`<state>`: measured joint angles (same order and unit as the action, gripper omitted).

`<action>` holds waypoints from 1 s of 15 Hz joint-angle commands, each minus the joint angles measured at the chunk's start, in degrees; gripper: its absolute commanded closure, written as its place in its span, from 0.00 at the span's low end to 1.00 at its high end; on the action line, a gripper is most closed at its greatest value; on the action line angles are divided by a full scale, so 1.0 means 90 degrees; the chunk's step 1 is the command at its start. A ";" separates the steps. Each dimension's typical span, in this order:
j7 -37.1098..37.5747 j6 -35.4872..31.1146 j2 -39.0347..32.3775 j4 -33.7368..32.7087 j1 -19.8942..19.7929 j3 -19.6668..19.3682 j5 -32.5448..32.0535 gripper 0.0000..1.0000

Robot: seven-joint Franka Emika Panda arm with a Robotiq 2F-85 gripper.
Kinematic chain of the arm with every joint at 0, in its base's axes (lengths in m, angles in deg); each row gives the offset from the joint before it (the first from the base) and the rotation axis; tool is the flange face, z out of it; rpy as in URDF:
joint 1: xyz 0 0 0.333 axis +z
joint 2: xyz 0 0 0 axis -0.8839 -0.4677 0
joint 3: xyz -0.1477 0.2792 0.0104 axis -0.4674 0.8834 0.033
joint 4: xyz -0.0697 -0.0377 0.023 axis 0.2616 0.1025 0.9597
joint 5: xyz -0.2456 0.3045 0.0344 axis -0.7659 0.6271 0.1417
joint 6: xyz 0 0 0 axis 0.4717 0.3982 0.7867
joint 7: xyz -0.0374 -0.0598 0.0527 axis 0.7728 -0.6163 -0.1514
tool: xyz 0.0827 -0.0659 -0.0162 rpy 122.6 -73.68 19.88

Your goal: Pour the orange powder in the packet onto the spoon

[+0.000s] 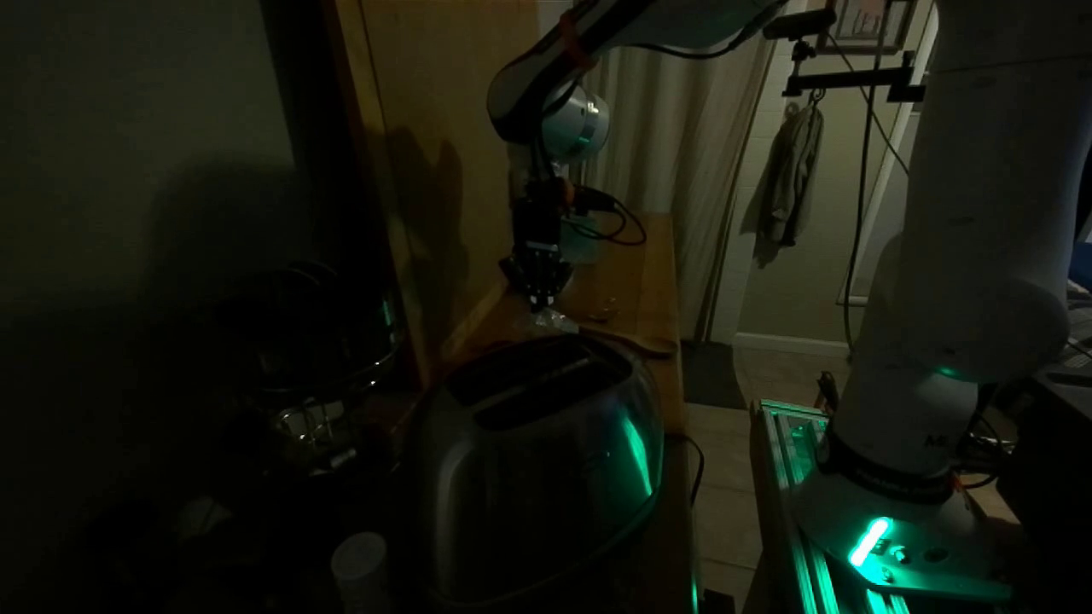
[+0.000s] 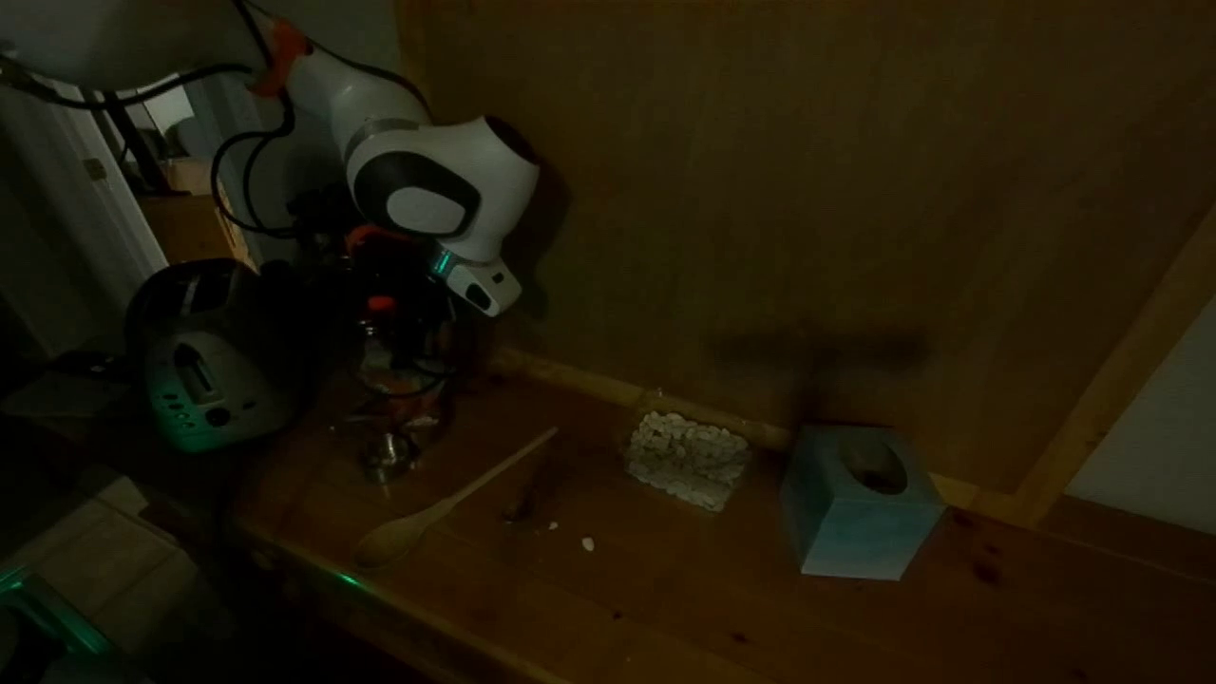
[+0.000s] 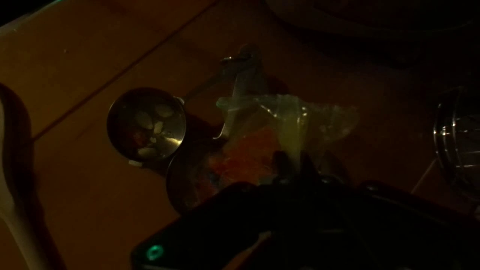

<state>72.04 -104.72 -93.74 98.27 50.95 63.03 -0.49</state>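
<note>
One arm, end effector downward

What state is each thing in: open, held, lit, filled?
Clear plastic packet of orange powder: gripped.
Black robot jaws: shut on the packet.
Round metal measuring scoop: holding a few pale seeds.
Long wooden spoon: lying flat.
Clear container: holding more pale seeds.
Pale blue tissue box: upright, top hole open.
Silver metal toaster: upright, on or off unclear.
Green light strip: lit.

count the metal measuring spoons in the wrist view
2. One measuring spoon holds pale flakes, left of centre in that view; another spoon lies beside it, partly hidden by the packet and the jaws. More could be hidden underneath.
</note>
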 commanded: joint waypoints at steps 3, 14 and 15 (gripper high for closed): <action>-0.0191 0.0220 -0.0165 -0.0262 -0.0060 -0.0002 0.0236 0.98; -0.0187 0.0188 -0.0298 -0.0342 -0.0111 -0.0045 0.0177 0.98; -0.0290 0.0384 -0.0300 -0.0371 -0.0138 -0.0046 0.0247 0.98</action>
<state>71.40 -104.35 -95.36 96.93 50.55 62.66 -0.33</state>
